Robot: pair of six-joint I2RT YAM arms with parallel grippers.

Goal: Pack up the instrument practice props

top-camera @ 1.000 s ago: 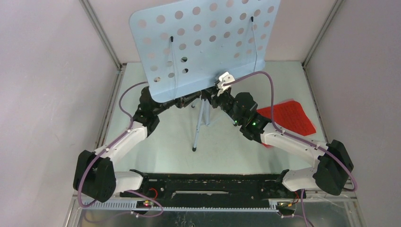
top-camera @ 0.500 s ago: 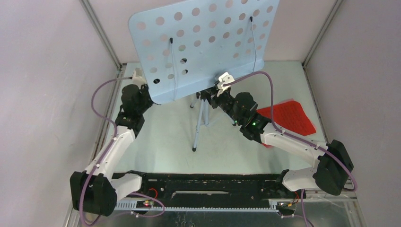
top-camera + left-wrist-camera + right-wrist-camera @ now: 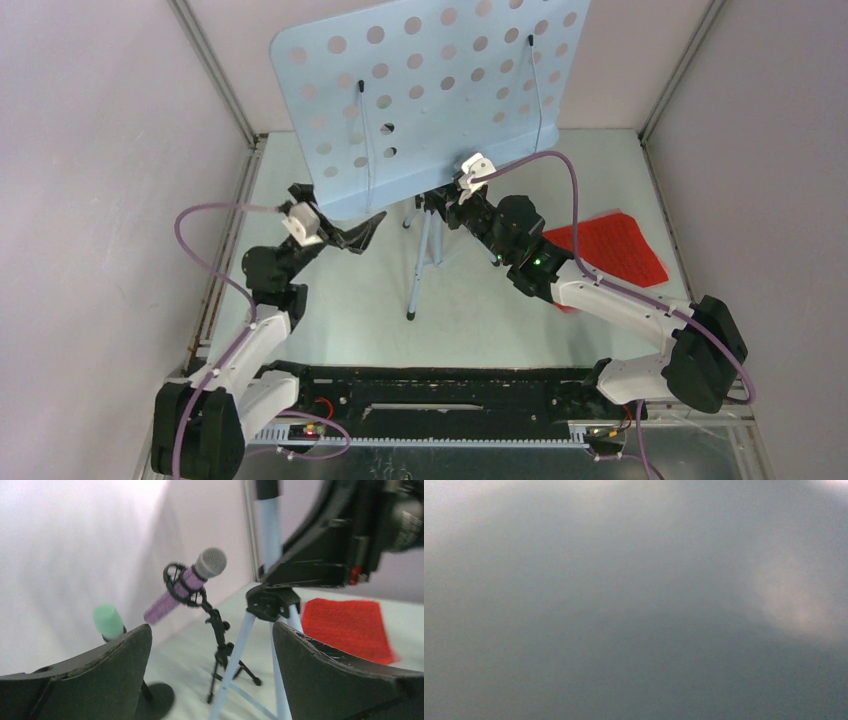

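The pale blue perforated music desk [image 3: 430,90] stands tilted on the blue-grey tripod [image 3: 424,260] at mid-table. My left gripper [image 3: 358,232] hangs open and empty just left of the tripod's legs, below the desk's lower edge. Between its fingers [image 3: 211,627] the left wrist view shows the tripod [image 3: 240,650], a glittery purple microphone [image 3: 180,587] in a black mount [image 3: 220,640], and a mint microphone [image 3: 107,621]. My right gripper [image 3: 447,205] sits under the desk, with a dark finger [image 3: 305,570] across the tripod's pole. A red cloth lies to the right. The right wrist view is a grey blur.
Pale walls with metal corner posts [image 3: 215,80] close in the table on three sides. A black rail [image 3: 440,385] runs along the near edge between the arm bases. The mint microphone's round black base [image 3: 155,697] stands on the far side of the tripod.
My left gripper has opened wide and drawn back from the desk's lower edge, swinging left and then nearer. The desk, the tripod and my right arm have stayed put.
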